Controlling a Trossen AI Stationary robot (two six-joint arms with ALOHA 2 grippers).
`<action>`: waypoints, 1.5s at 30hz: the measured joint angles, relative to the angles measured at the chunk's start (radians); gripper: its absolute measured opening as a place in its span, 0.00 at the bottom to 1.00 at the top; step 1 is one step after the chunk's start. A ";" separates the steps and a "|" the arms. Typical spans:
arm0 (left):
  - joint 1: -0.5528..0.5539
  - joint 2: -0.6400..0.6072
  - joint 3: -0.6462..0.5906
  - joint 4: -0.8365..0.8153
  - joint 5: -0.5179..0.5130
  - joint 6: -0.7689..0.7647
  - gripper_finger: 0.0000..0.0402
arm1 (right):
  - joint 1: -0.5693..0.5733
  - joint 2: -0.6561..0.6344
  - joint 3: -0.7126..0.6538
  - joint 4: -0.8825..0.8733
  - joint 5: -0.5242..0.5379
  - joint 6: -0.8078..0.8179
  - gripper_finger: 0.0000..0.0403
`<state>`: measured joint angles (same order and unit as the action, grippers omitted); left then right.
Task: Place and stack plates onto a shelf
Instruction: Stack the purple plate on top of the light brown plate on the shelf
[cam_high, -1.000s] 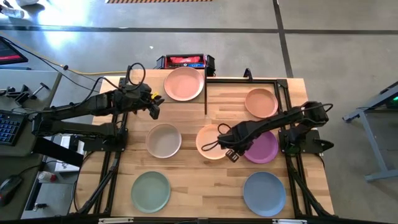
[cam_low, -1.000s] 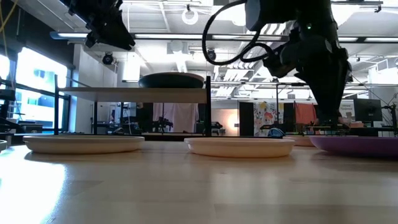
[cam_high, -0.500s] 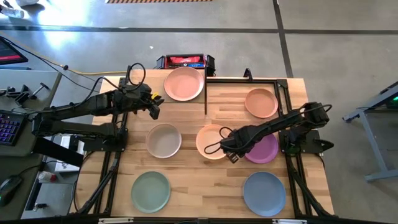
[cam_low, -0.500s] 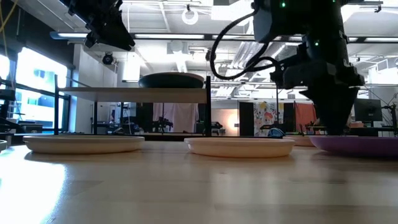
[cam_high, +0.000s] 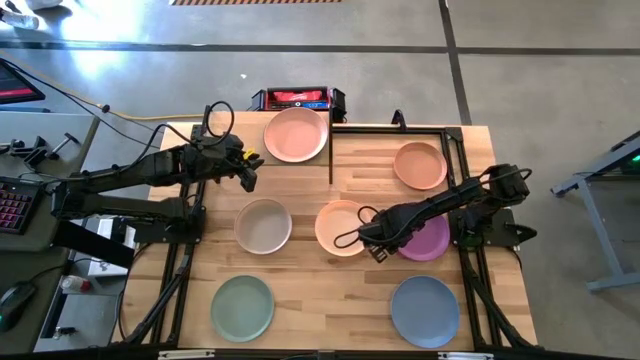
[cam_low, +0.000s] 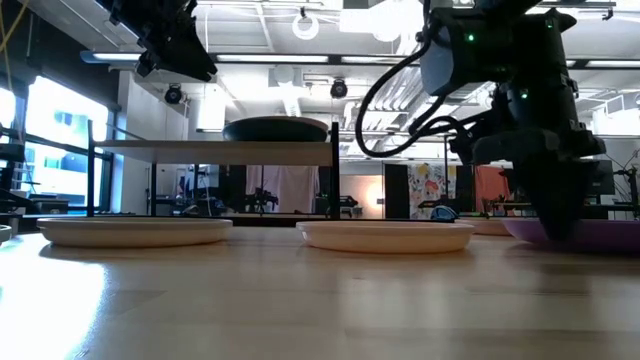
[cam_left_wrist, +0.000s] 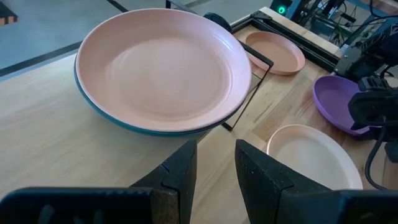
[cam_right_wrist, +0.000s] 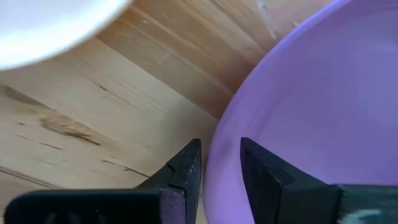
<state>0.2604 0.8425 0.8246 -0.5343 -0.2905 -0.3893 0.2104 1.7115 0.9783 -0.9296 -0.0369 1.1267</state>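
The purple plate (cam_high: 425, 240) lies flat on the table right of centre. My right gripper (cam_high: 377, 245) is low at its left rim, open. In the right wrist view one finger (cam_right_wrist: 183, 171) stands outside the rim (cam_right_wrist: 219, 155) and the other (cam_right_wrist: 264, 177) over the plate's inside; I cannot tell whether they touch it. The shelf (cam_high: 300, 172) carries a pink plate (cam_high: 296, 134) stacked on a teal one (cam_left_wrist: 134, 127). My left gripper (cam_high: 248, 172) hovers open above the shelf board, left of that stack.
Flat on the table lie a peach plate (cam_high: 420, 165), a cream plate (cam_high: 338, 228) close beside my right gripper, a beige plate (cam_high: 263, 226), a sage green plate (cam_high: 242, 307) and a blue plate (cam_high: 425, 311). A thin black frame (cam_high: 400, 128) borders the far right.
My right gripper has moved down and a little toward the table's right edge, from above the gap between the cream and purple plates onto the purple plate's left rim. The plates have stayed in place.
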 joint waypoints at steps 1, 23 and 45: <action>0.000 0.000 0.000 0.000 0.000 0.000 0.24 | 0.000 0.000 0.000 0.004 -0.001 0.000 0.21; 0.000 0.000 0.000 0.000 0.000 0.000 0.24 | -0.002 0.000 0.207 -0.197 0.001 -0.118 0.00; 0.000 0.000 0.000 -0.001 0.000 0.000 0.24 | -0.129 0.000 0.765 -0.450 0.360 -0.436 0.00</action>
<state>0.2604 0.8425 0.8246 -0.5354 -0.2905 -0.3897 0.0812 1.7115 1.7430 -1.3792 0.3236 0.6912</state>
